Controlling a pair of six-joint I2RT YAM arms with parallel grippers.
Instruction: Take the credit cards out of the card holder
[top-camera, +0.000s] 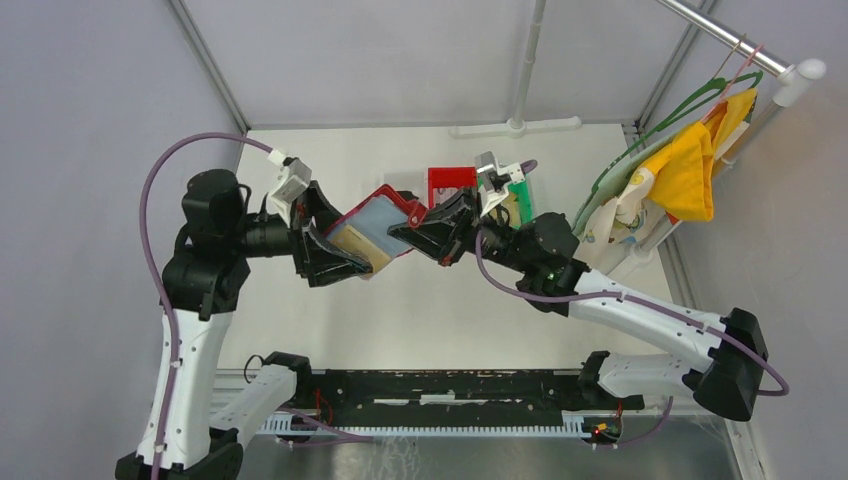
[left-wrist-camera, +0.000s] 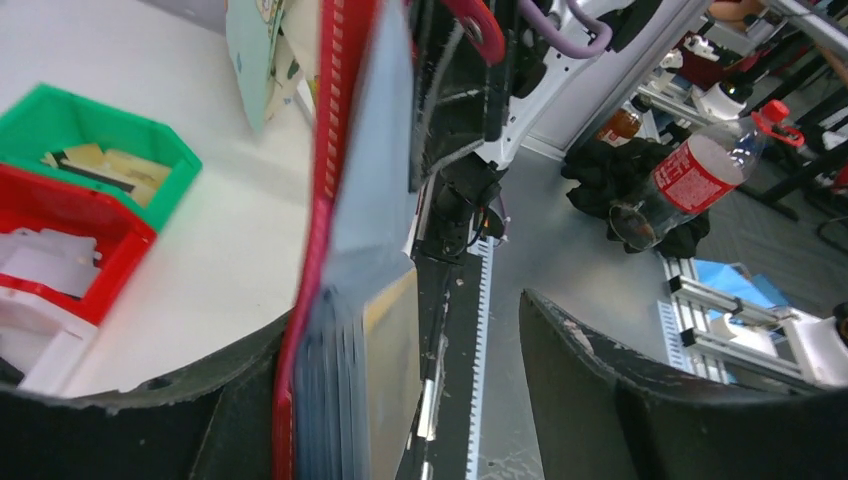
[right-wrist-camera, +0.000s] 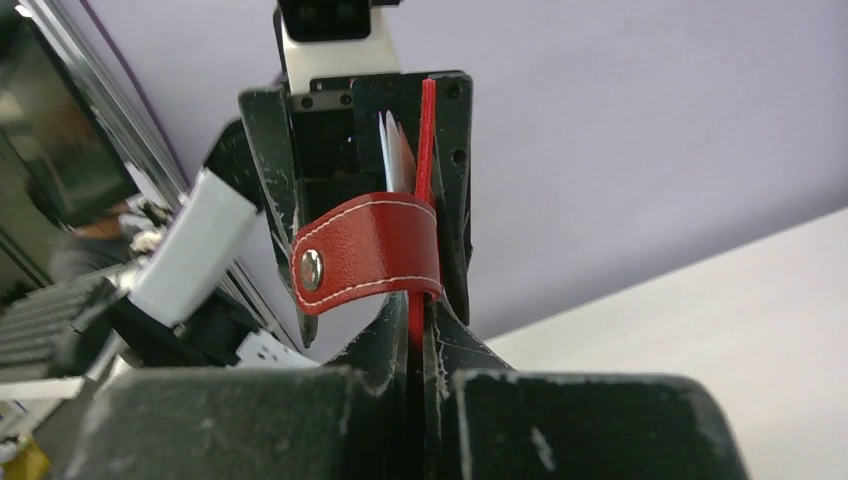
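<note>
The dark red card holder (top-camera: 385, 200) hangs open in the air between my two grippers. Its grey inside faces up, and a tan credit card (top-camera: 352, 245) shows at its lower left. My left gripper (top-camera: 340, 238) is open around that end. In the left wrist view the holder's red cover (left-wrist-camera: 320, 200) and a stack of grey and tan cards (left-wrist-camera: 385, 370) lie against my left finger (left-wrist-camera: 240, 400); the other finger stands apart. My right gripper (top-camera: 425, 225) is shut on the holder's red flap (right-wrist-camera: 414, 310), just below the snap strap tab (right-wrist-camera: 365, 250).
A red bin (top-camera: 452, 183) and a green bin (top-camera: 520, 200) stand at the back behind the grippers; both also show in the left wrist view (left-wrist-camera: 60, 230) (left-wrist-camera: 100, 150). A rack with hangers and a yellow cloth (top-camera: 690, 170) stands at the right.
</note>
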